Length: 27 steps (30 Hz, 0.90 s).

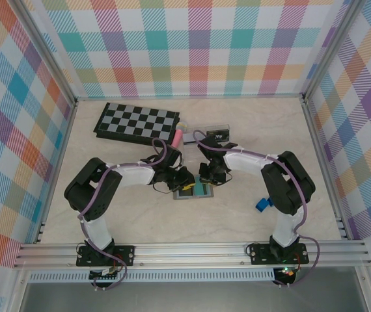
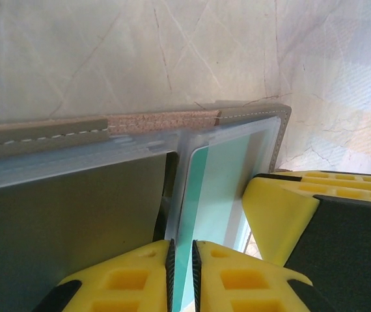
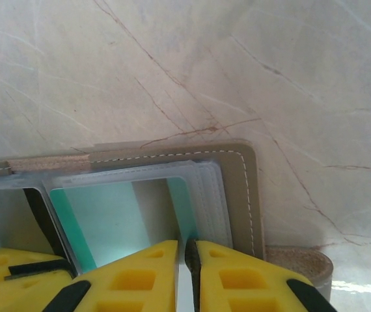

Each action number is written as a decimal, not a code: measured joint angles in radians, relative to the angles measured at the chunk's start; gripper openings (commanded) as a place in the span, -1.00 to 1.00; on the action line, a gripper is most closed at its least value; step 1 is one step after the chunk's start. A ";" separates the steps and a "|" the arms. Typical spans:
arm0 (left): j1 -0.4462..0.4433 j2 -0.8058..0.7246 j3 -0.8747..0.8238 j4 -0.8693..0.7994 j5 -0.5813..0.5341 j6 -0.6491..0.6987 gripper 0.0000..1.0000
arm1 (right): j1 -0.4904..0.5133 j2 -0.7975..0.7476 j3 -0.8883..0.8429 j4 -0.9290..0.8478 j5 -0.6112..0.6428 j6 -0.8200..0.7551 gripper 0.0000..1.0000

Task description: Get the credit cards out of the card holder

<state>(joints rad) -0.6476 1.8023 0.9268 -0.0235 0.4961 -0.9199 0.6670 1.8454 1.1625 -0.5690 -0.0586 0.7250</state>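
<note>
The card holder (image 1: 193, 191), open on the table (image 1: 127, 221), is being pinched by the jaws of the right gripper (image 3: 187, 252). The teal card (image 2: 221, 175) is still in its pocket below the jaws of the left gripper (image 2: 181, 253), yet to be taken out. A slow, straight pull is being called for.

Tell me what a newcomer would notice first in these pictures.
The left gripper and right gripper meet mid-table, both at the open card holder, with a teal card in its clear pocket. A checkerboard lies at the far edge, and bright plaid walls ring everything.
</note>
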 measured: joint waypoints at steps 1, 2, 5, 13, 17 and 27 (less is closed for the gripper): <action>0.000 0.003 0.002 0.001 0.001 0.000 -0.66 | 0.000 0.001 0.000 0.000 0.000 0.000 -0.70; 0.000 0.005 0.004 0.000 0.003 0.000 -0.66 | 0.000 0.002 0.001 0.000 -0.002 0.000 -0.70; 0.000 0.007 0.006 0.000 0.006 0.000 -0.66 | -0.001 0.005 0.004 0.000 -0.006 0.000 -0.70; -0.001 0.009 0.019 -0.026 -0.005 0.008 -0.64 | -0.001 0.006 0.005 0.000 -0.007 0.000 -0.70; -0.010 0.004 0.039 -0.082 -0.055 0.031 -0.63 | -0.001 0.006 0.005 0.000 -0.006 0.001 -0.70; -0.019 -0.046 0.043 -0.159 -0.113 0.060 -0.60 | -0.001 0.006 0.005 0.000 -0.006 0.005 -0.70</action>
<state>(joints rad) -0.6666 1.7565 0.9703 -0.1822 0.3832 -0.8600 0.6662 1.8519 1.1671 -0.5686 -0.0650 0.7300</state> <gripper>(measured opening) 0.209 0.150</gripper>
